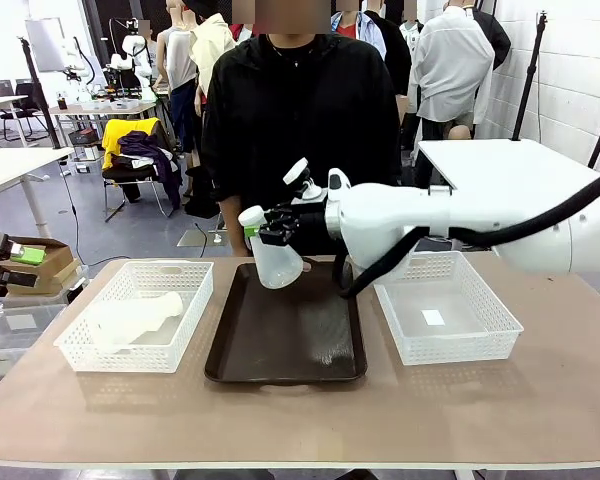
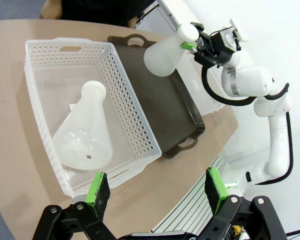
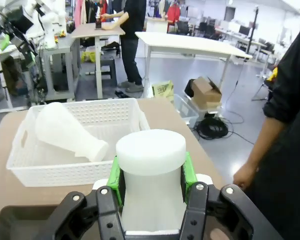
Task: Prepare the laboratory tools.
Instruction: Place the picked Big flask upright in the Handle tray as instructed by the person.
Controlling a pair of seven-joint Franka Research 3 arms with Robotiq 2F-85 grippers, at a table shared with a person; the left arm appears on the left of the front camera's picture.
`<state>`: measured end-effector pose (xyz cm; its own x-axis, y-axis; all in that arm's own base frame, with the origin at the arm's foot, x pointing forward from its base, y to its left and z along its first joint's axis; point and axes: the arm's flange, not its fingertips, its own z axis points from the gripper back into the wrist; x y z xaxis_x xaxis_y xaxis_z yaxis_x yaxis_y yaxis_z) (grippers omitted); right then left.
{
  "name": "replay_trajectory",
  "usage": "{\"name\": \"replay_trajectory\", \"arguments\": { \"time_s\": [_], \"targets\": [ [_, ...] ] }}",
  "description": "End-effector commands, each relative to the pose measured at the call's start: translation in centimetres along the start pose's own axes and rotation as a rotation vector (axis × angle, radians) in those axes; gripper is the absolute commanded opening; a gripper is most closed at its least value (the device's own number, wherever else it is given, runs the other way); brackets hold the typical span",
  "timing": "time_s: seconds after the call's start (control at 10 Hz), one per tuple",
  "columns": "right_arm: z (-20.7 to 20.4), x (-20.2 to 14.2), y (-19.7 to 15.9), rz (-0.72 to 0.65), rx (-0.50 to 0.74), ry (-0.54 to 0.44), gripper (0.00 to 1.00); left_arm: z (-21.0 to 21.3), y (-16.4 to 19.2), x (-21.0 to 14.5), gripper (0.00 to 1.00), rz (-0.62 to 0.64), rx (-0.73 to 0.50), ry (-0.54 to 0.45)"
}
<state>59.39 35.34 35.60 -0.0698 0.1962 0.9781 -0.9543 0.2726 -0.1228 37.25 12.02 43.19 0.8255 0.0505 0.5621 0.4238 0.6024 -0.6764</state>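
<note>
Near strip of the table is bare from edge to edge, the widest open room. Left gripper hangs over the near-left corner, jaws spread wide, nothing between them. Just past its fingers sits the left basket. The lying flask is on its side inside, base toward the basket's near-left, neck to the right. It sits well apart from the gripper's pads, below and beyond them.

Tray sits mid-table, close beside the left basket; its near and middle floor is bare. Right basket stands just right of the tray with a narrow gap, a small white slip on its floor. The three sit in a row, with little room between them.

At the tray's far end the right gripper reaches in from the right, jaws pressed onto the neck of the held flask. In the right wrist view the green pads clamp both sides of the neck under the rim. The flask tilts, mouth up-left, base down over the tray's far edge; whether the base touches the tray, cannot tell.

A person in a dark top stands at the far table edge, right behind the held flask, leaving little space there.
</note>
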Motion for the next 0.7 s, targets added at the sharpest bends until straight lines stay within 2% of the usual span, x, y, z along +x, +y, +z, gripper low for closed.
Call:
{"name": "replay_trajectory", "arguments": {
  "time_s": [0.0, 0.6],
  "targets": [
    [0.9, -0.4, 0.6, -0.038, -0.007, -0.046, 0.00, 0.1, 0.0, 0.0, 1.00, -0.004, -0.008, -0.013],
    [0.8, -2.2, 0.3, -0.122, -0.037, -0.070, 0.00, 0.1, 0.0, 0.0, 1.00, -0.004, -0.008, -0.013]
  ]
}}
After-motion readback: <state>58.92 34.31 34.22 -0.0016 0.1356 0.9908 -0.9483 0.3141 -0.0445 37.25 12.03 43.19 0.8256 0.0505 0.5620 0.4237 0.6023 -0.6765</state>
